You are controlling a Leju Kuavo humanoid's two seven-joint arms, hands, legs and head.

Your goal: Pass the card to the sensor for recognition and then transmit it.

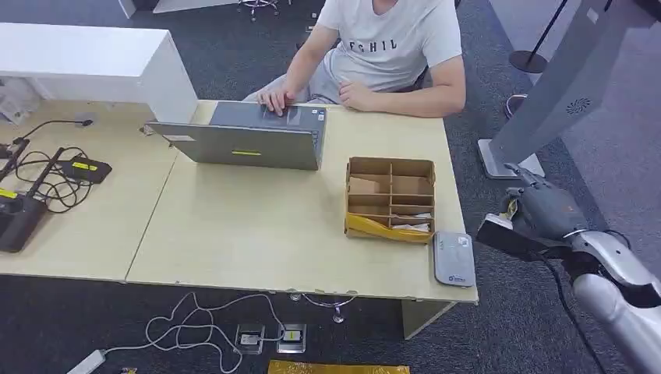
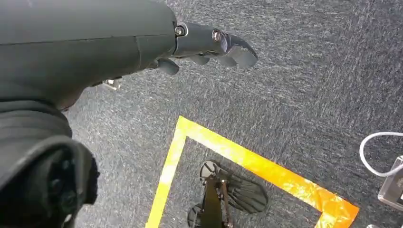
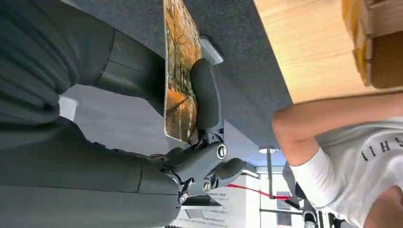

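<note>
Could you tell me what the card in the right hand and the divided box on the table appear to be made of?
The card looks like thin, stiff plastic or coated cardstock: glossy printed autumn picture, flat while the right hand pinches it. The divided box looks like matte brown cardboard, with thin raw-edged partitions and yellow tape on its front.

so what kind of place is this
Probably an office or lab workspace: a person at a laptop on a wooden desk, grey carpet, and a card reader by a cardboard organiser.
</note>
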